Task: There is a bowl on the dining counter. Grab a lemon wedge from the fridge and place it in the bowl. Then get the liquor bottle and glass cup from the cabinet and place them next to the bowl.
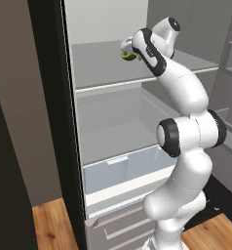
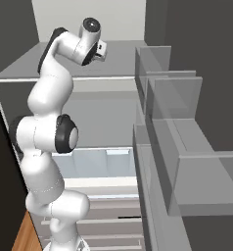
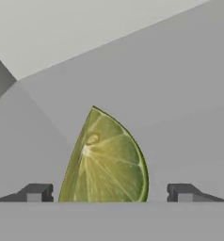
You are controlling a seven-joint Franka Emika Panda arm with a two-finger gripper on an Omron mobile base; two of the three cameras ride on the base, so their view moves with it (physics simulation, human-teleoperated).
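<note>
Two of my fingertips stand spread wide apart, the lemon wedge lying between them on the grey shelf, not yet gripped. My gripper hangs over that upper shelf inside the open fridge, the wedge peeking out beside my wrist.
</note>
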